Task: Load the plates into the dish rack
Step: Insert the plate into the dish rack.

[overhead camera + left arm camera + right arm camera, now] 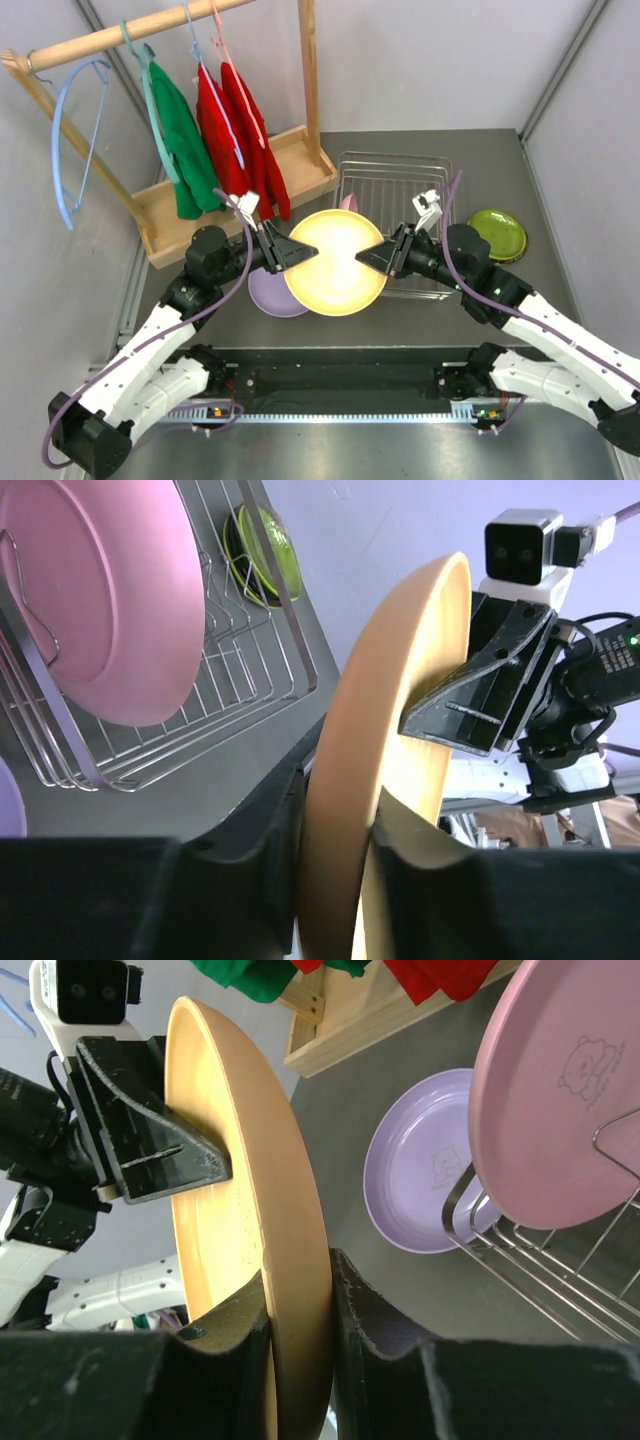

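The left pincer (300, 252) and right pincer (370, 258) are each gripping an edge of the orange-tan plate (335, 262), raised between them. Just beyond them the pink plate (110, 590) is standing in the dish rack (395, 185) (one done, I think). The lavender plate (268, 292) under the left pincer and the lime green plate (497, 235) past the right one are waiting.

The tan plate (335, 262), pinched at opposite rims by the left gripper (300, 252) and right gripper (375, 257), hangs face up before the wire rack (400, 180). A pink plate (100, 590) stands upright in the rack. A lavender plate (265, 293) lies flat left of it, a green plate (497, 235) right.
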Controlling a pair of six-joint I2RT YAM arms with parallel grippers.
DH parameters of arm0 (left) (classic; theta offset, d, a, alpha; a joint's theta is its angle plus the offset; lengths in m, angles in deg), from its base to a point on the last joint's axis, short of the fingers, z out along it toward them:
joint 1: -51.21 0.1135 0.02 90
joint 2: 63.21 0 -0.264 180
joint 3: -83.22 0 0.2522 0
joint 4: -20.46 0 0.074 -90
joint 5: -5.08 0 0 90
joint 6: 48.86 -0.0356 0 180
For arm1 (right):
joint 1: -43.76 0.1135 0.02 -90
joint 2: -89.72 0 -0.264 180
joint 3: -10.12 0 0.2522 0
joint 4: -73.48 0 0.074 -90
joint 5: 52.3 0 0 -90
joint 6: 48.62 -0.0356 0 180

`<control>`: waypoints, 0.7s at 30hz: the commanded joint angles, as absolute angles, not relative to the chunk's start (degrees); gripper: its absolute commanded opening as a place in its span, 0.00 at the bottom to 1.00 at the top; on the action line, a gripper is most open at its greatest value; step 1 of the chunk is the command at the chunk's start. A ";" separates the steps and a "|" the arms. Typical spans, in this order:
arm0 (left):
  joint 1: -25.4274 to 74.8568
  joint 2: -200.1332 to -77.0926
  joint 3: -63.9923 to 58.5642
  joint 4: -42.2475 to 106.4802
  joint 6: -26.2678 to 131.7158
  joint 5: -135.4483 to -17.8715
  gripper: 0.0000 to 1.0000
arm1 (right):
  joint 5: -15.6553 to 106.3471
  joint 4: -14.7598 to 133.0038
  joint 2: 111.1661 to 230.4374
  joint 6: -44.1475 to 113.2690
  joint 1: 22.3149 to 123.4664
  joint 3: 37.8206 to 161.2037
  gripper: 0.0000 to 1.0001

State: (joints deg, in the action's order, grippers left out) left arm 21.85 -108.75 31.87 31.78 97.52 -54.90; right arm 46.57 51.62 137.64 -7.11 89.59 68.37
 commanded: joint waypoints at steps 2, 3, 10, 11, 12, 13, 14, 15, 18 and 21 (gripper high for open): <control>21.77 -107.60 30.79 26.92 97.57 -50.47 0.16 | 46.41 54.89 137.27 -6.70 89.20 69.84 0.10; 21.77 -107.50 30.26 27.45 97.48 -50.64 0.08 | 46.15 54.36 137.27 -6.44 89.29 70.19 0.13; 21.77 -108.99 22.80 36.29 93.54 -54.68 0.00 | 38.69 42.16 134.56 -2.31 89.20 73.53 0.65; 21.77 -110.22 21.39 38.24 91.53 -55.73 0.00 | 35.02 38.31 133.76 -1.78 89.20 74.06 0.71; 21.68 -110.92 18.51 40.61 90.37 -58.35 0.00 | 33.15 36.10 132.97 -0.91 89.20 74.76 0.75; 21.77 -111.63 17.09 42.55 89.23 -59.77 0.00 | 31.39 34.25 132.18 -0.64 89.20 75.03 0.79; 21.60 -112.94 15.77 46.31 86.96 -61.44 0.00 | 28.24 32.66 130.35 -0.46 89.29 75.29 0.82; 21.60 -113.47 13.58 47.65 86.07 -63.02 0.00 | 26.82 29.25 129.46 -0.37 89.20 75.73 0.83; 20.72 -116.81 9.10 52.67 82.90 -68.65 0.00 | 23.12 24.49 126.12 -0.55 89.20 76.43 0.85; 17.91 -120.85 4.35 57.57 79.65 -76.28 0.00 | 20.14 21.06 124.79 -1.42 89.20 77.48 0.86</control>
